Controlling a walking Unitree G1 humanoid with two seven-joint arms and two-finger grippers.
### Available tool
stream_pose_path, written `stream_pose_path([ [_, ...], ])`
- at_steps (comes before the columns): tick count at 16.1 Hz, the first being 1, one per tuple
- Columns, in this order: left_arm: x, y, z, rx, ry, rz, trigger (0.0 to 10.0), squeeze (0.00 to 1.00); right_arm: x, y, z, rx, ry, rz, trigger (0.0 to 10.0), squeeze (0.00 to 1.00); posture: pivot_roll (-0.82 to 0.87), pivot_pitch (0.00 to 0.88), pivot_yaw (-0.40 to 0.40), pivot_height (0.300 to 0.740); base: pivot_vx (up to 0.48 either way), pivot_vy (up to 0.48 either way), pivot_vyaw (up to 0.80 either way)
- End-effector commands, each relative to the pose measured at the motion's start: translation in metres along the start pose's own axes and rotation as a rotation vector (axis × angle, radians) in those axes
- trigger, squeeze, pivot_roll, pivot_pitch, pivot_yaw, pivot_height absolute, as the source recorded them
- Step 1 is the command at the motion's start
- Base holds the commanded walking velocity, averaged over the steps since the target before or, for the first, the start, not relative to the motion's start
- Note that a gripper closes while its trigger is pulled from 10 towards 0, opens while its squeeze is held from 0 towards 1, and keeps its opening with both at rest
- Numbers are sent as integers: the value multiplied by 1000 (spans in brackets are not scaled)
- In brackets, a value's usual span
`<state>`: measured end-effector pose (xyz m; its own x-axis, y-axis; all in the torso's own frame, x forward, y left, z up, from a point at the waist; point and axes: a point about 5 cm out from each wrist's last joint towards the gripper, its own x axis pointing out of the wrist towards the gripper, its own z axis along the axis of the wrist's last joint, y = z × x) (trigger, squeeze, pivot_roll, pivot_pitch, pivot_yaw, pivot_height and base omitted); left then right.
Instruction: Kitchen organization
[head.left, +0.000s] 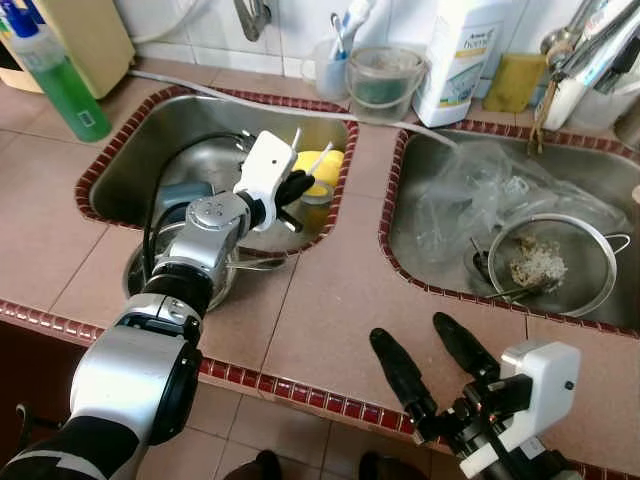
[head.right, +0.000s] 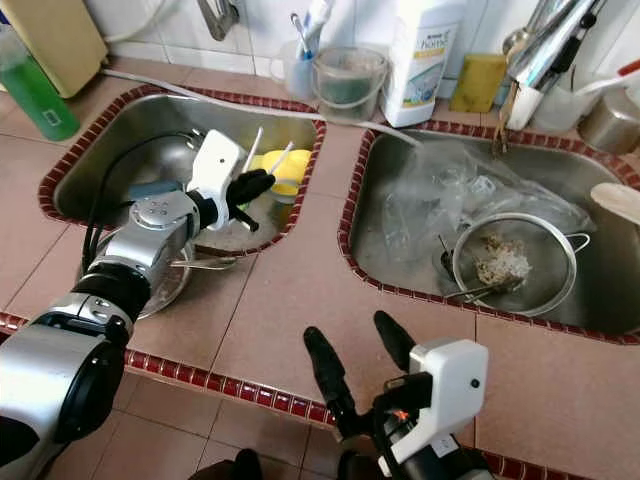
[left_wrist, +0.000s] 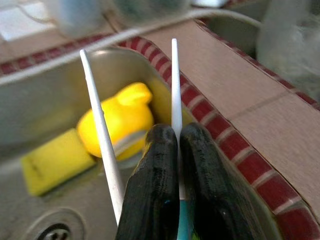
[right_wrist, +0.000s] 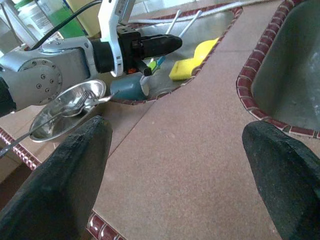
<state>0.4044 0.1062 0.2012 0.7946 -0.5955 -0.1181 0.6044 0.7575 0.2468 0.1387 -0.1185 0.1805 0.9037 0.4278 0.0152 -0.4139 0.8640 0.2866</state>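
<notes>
A pinkish-tan tiled tabletop (head.left: 330, 310) runs across the scene, its front edge and both sink openings trimmed in small dark-red tiles (head.left: 290, 395). Two steel sink basins (head.left: 200, 130) are set into it side by side. White wall tiles (head.left: 300, 20) rise behind.

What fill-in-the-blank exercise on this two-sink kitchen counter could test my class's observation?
1. The left end effector is shut on two thin white ____.
2. The metal strainer lies in the ____ sink.
3. The right end effector, hovering above the tiled counter, has its fingers ____.
4. The bottle at the far left holds liquid coloured ____.

Missing words: sticks; right; open; green
</notes>
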Motion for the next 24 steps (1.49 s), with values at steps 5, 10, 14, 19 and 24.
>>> stream_pose_path([
  [5, -2, 9, 0, -67, 38, 2, 10000, 1000, -1, 4, 1, 6, 3, 19, 10000, 0, -306, 247, 66, 740, 0, 0, 0],
  [10, -5, 15, 0, -48, 57, 21, 10000, 1000, 4, 0, 2, 0, -8, 12, 10000, 0, -287, 250, 70, 740, 0, 0, 0],
  [14, -7, 20, 7, -52, 39, 31, 10000, 1000, 12, -1, 1, 5, -20, 27, 10000, 0, -269, 238, 72, 740, 0, 0, 0],
  [19, -10, 24, 6, -72, 22, 47, 10000, 1000, 23, -6, 3, -18, -43, 50, 10000, 0, -249, 209, 65, 740, 0, 0, 0],
  [24, -14, 15, 7, -119, -128, 45, 10000, 988, 43, -14, 3, -63, -79, 58, 10000, 0, -231, 152, 46, 740, 0, 0, 0],
])
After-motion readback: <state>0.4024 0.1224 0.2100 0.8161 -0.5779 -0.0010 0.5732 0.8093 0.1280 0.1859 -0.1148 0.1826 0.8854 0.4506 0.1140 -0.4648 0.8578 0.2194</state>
